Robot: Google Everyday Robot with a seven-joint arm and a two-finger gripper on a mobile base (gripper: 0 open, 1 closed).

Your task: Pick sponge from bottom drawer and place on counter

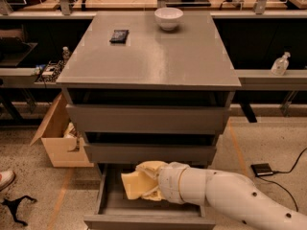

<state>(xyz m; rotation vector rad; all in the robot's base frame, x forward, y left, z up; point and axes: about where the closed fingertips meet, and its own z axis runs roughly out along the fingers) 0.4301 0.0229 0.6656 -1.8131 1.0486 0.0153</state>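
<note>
Gripper (149,182) pinching the sponge (130,186) above the bottom drawer (144,221)
Lifting higher, it might clip the middle drawer (148,154) and drop it.

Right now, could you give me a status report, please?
Gripper above bottom drawer, fingers shut on sponge. Sponge not yet on counter. Bowl, black rectangle at counter's rear.

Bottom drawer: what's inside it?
The pale yellow sponge is above the bottom drawer, with the gripper right at it. The arm covers the drawer's right side, so I can't see what's there.
</note>
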